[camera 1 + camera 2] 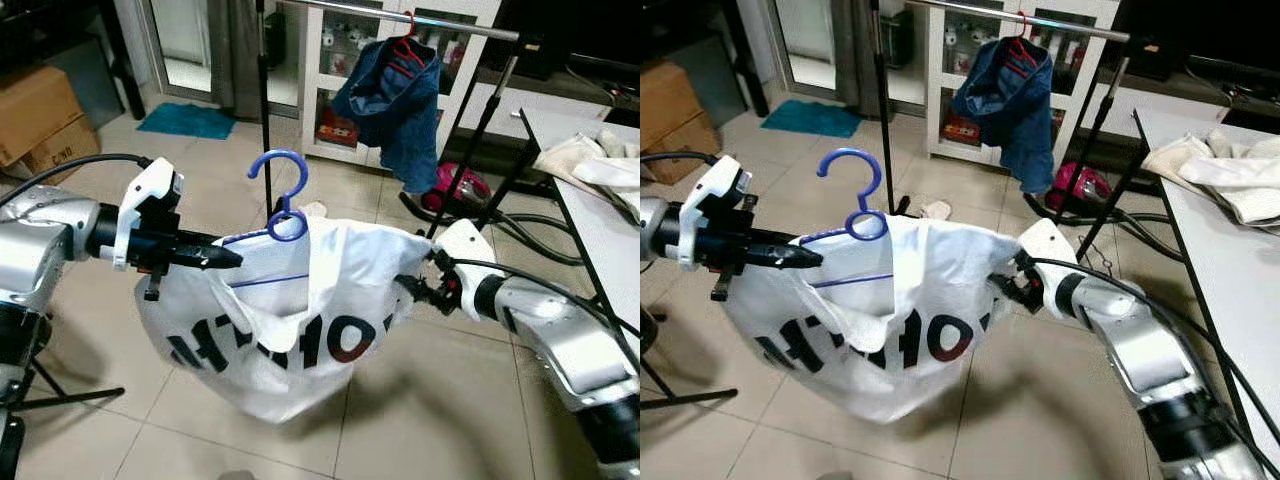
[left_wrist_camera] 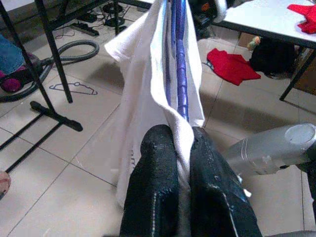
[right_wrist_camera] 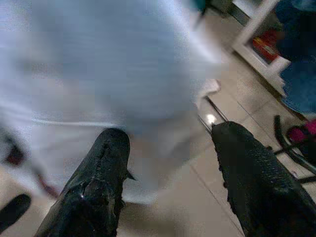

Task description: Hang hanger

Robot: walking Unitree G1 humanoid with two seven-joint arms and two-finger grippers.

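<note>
A blue plastic hanger (image 1: 284,205) carries a white T-shirt (image 1: 300,330) with dark lettering, held in the air over the tiled floor. My left gripper (image 1: 232,258) is shut on the hanger's left shoulder and the fabric over it; the left wrist view has both fingers (image 2: 158,182) pinching the shirt and the blue bar (image 2: 180,74). My right gripper (image 1: 406,289) is at the shirt's right shoulder. Its fingers (image 3: 106,168) stand wide apart, with blurred white cloth just ahead of them. The metal clothes rail (image 1: 400,16) runs beyond and above the hook.
A blue denim garment (image 1: 395,100) hangs on a red hanger from the rail. The rack's black legs (image 1: 265,100) stand behind the shirt. A white table (image 1: 600,230) with pale cloths is at right, cardboard boxes (image 1: 40,120) at left, and a pink vacuum (image 1: 450,185) with its hose on the floor.
</note>
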